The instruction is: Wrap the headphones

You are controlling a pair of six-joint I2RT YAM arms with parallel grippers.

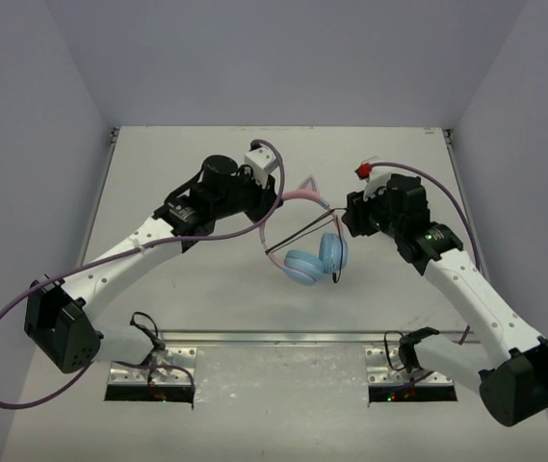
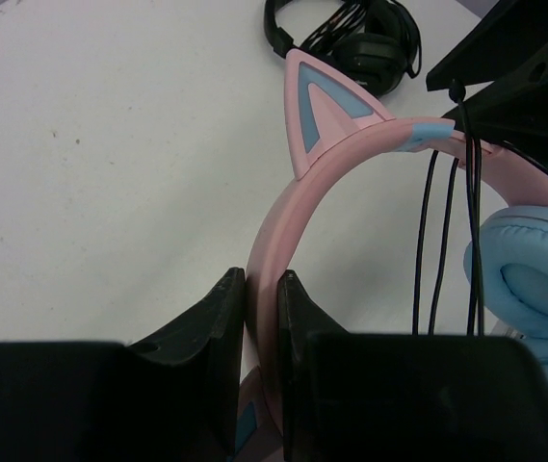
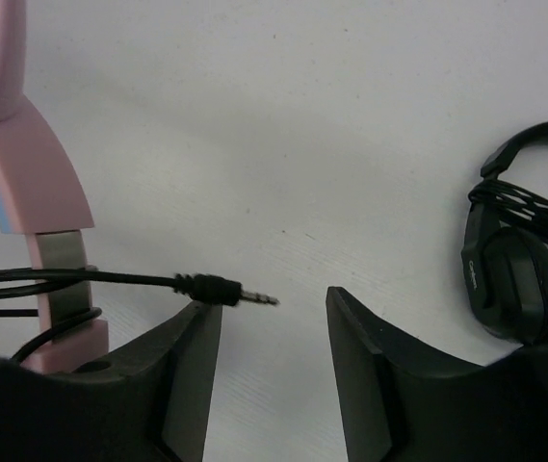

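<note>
The headphones (image 1: 310,258) are found mid-frame in the top view, earcups (image 1: 302,265) low and the pink headband (image 2: 351,168) arched above them between the two arms. Whether the earcups rest on the surface (image 1: 216,289) cannot be told. The headband is pinched edge-on by the left tool (image 2: 261,279), its fingers pressed together on the band at the bottom of the left wrist view. Strands of cable (image 2: 434,241) are seen draped over the band at the right of that frame.

The plug (image 3: 218,288) is what matters: its long axis is laid left to right across the right wrist view, tip pointed into the gap of the right tool (image 3: 272,300), which is spread wide with nothing gripped. The free end is judged nearer the right arm. Black headphones (image 3: 514,274) are left at the frame's right edge.
</note>
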